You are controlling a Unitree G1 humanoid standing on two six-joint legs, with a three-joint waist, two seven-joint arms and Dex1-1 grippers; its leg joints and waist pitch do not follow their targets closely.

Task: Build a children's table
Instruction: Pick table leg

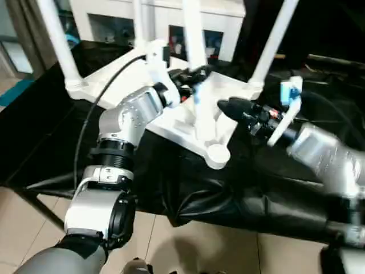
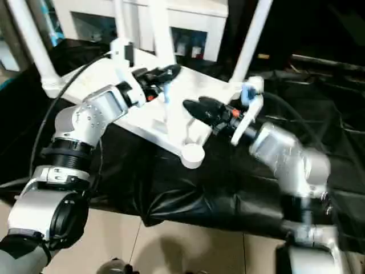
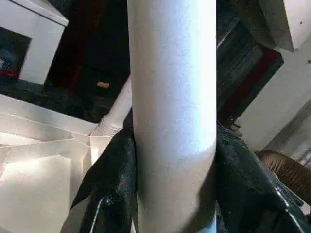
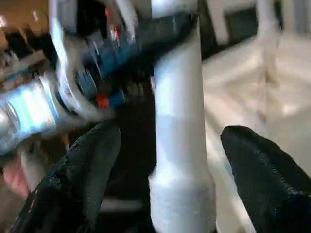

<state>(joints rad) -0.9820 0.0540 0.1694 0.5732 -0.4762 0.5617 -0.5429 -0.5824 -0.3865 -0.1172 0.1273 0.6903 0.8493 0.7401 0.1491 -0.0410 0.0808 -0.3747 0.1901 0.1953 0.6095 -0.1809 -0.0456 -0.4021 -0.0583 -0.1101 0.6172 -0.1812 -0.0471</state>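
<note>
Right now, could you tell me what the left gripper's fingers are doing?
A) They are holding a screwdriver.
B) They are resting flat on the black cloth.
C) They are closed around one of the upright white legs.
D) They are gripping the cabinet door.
C: in the left wrist view the black fingers press on both sides of the white leg, and from the head the left gripper sits at that leg above the upturned tabletop.

white tabletop, white legs, black cloth
</note>
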